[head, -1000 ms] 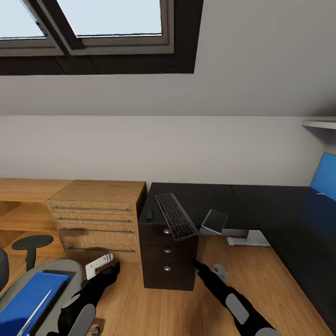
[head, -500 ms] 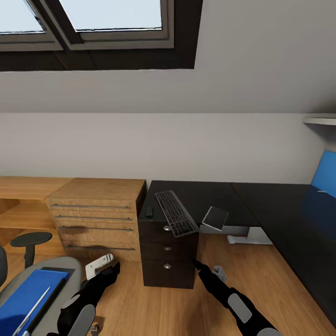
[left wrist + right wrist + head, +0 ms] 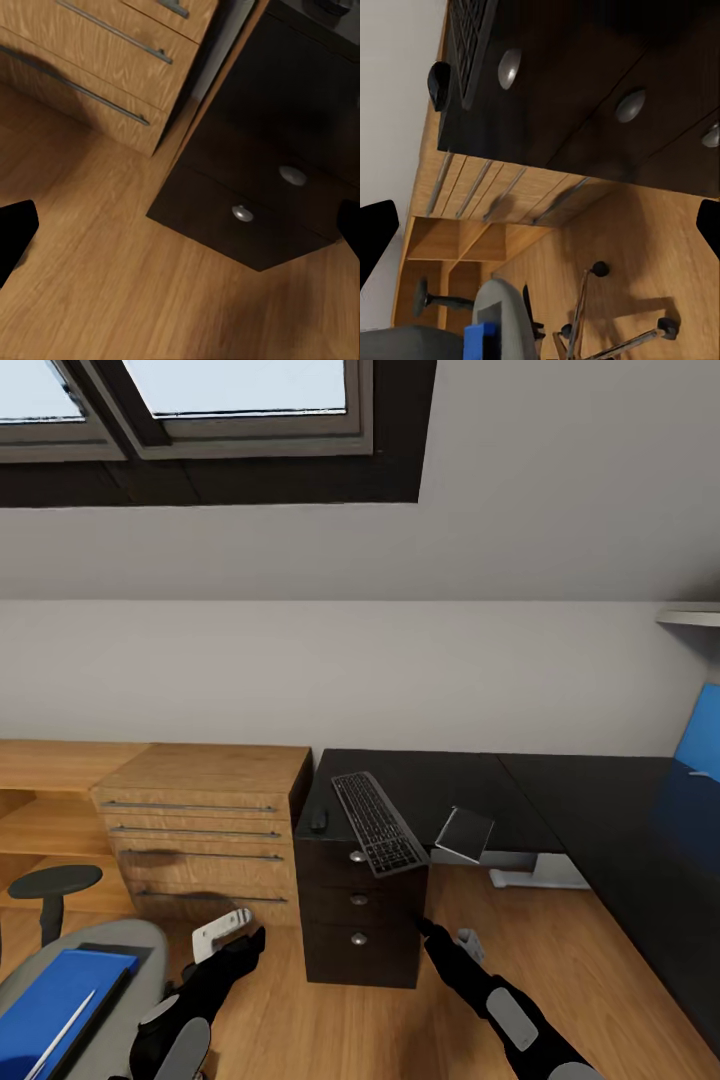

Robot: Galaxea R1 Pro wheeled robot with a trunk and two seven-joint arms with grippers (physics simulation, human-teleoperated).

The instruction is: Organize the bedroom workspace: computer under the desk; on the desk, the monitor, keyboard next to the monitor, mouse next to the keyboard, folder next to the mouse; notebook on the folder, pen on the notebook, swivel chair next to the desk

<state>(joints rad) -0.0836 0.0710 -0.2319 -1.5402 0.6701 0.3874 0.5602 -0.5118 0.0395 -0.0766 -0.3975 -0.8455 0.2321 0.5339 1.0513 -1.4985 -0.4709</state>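
The keyboard (image 3: 378, 822) and mouse (image 3: 319, 819) already lie on the desk (image 3: 560, 800) above its drawers, while the folder (image 3: 55, 1000) with the pen (image 3: 58, 1035) waits on the swivel chair (image 3: 130, 970) near left, both grippers empty, fingers spread wide

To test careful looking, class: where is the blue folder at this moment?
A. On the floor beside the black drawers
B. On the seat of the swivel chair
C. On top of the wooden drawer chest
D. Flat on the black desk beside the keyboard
B: in the head view the folder lies on the grey seat of the swivel chair, well away from the keyboard on the desk.
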